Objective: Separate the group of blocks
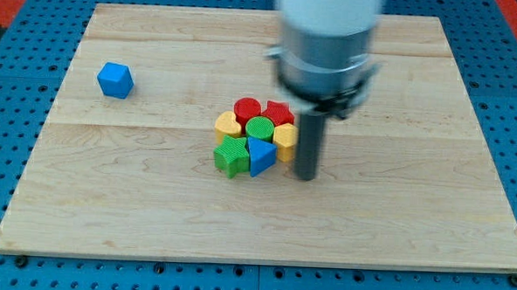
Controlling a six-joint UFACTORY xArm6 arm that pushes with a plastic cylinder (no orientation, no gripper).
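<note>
Cluster of seven blocks sits near the board's centre, all packed touching or nearly so. Top row: red cylinder (pixel 247 109) and a red block (pixel 279 112) of uncertain shape beside it. Middle row: yellow heart-like block (pixel 227 124) at the view's left, green round ribbed block (pixel 259 128) in the middle, second yellow block (pixel 285 135) at the view's right. Bottom row: green ribbed block (pixel 232 155) and blue triangle (pixel 260 155), touching each other.

An eighth piece, a blue cube (pixel 115 79), lies well apart at the view's upper left and needs no attention.

My tip (pixel 304 175) rests on the wooden board (pixel 413 213) just beside the cluster's right edge, close to the second yellow block and the blue triangle; contact with either cannot be confirmed, since the rod is motion-blurred. No fingers on this rig, only a bare rod, so nothing is pinched or held.

Step in hand, as judged: positioning at the cluster's flank, separation not yet achieved, since the group is compact.

Next move, as judged: a push into a seam, not against the outside. A shove toward the view's left would likely carry the whole clump together. Better entry is between the second yellow block and the blue triangle, driving one piece out alone. Risk: neighbours drag along by contact.
</note>
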